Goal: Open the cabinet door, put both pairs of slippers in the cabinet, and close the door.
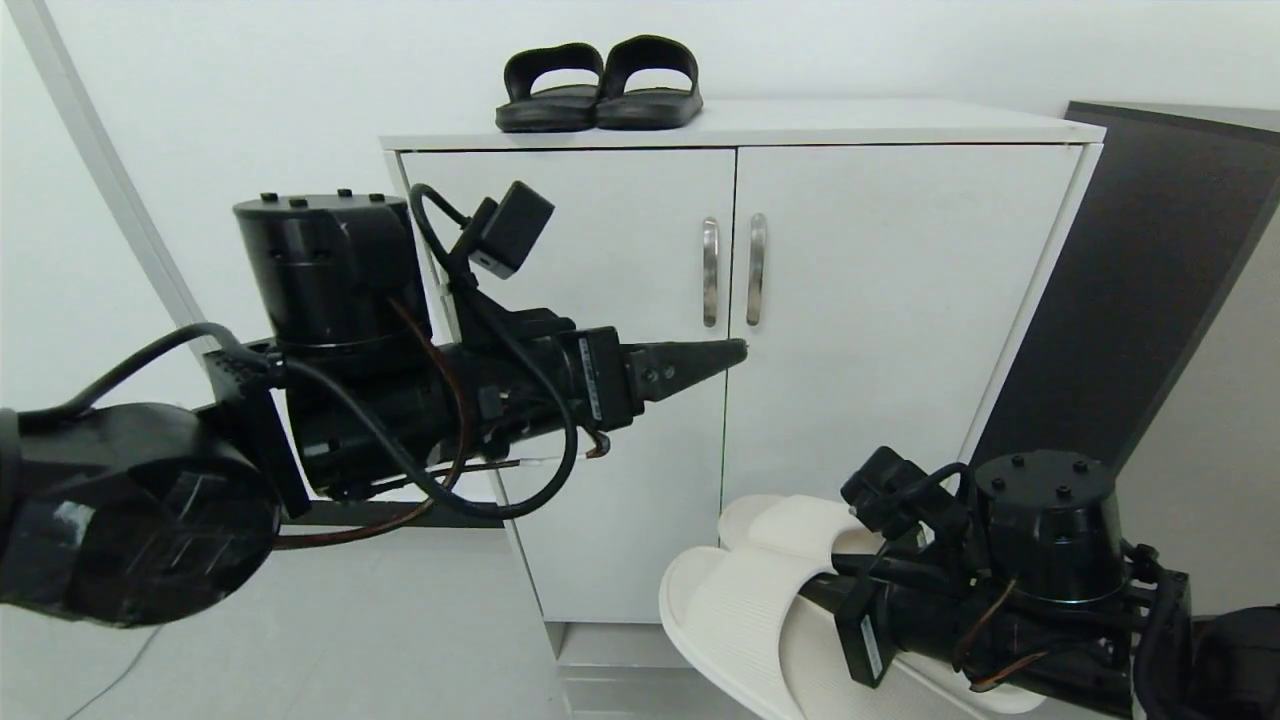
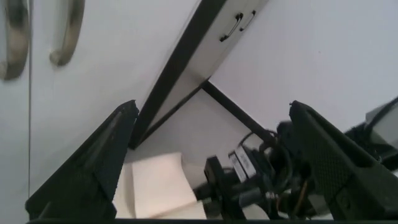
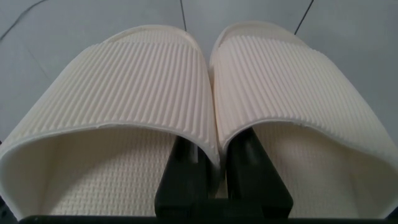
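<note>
Cabinet (image 1: 880,300) shut, both doors closed: my left claw (image 1: 722,357), fingers spread wide, hovers at the seam where the doors meet, its tip just below the two metal handles (image 1: 710,272). Lower and to its right, my right claw (image 3: 216,186) pinches the white slippers (image 1: 730,600) together by their inner walls, the pair held side by side before the right-hand door. The black slippers (image 1: 598,88) sit as a pair on the cabinet's top, above the left claw.
</note>
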Robot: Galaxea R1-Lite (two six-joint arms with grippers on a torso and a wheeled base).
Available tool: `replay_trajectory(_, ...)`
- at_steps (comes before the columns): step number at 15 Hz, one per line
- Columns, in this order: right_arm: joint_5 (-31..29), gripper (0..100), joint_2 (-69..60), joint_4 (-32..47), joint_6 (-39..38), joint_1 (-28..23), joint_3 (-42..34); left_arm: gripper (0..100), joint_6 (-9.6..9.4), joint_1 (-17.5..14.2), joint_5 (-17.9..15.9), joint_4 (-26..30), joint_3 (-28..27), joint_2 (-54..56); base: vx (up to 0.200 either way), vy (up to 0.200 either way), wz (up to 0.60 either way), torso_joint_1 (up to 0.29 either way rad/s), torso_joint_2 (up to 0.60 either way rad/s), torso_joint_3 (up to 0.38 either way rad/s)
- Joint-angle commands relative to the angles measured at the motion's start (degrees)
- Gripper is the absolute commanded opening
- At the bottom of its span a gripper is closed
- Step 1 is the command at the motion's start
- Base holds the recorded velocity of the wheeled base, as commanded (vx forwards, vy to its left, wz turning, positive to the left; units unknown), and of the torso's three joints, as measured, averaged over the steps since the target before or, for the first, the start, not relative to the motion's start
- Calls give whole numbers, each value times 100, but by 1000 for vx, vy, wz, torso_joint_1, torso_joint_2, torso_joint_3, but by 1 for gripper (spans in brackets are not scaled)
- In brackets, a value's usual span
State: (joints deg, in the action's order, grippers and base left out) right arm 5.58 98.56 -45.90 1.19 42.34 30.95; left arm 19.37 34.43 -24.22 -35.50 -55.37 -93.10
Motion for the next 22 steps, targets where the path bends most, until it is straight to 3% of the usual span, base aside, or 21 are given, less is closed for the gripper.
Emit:
replay_trajectory(1, 22, 0, -4, -7, -14, -41, -1, 100, 207, 11, -329, 149, -431, -209, 0, 0, 0, 0, 0, 0)
replay_trajectory(6, 171, 0, 14, -218, -5, -85, -54, 100, 436, 3, -768, 386, -1380, -868, 0, 0, 0, 0, 0, 0)
replay_trajectory(10, 171, 0, 58, -218, -5, -85, -63, 100, 454, 3, -619, 395, -2066, -1334, 0, 0, 0, 0, 0, 0)
replay_trajectory(13, 171, 0, 58, -218, -5, -94, -72, 100, 410, 3, -417, 395, -1450, -639, 0, 0, 0, 0, 0, 0)
replay_trajectory(14, 162, 0, 58, -218, 4, -85, -72, 100, 225, 3, -408, 377, -800, -6, 0, 0, 0, 0, 0, 0)
replay_trajectory(16, 162, 0, 93, -227, 30, -85, -54, 100, 164, 3, -320, 403, -123, 635, 0, 0, 0, 0, 0, 0)
replay_trajectory(18, 162, 0, 93, -218, 48, -85, -72, 100, 164, 3, -214, 403, 132, 837, 0, 0, 0, 0, 0, 0)
replay_trajectory(22, 162, 0, 84, -227, 56, -85, -107, 100, 155, 11, -206, 412, 132, 785, 200, 0, 0, 1, 1, 5)
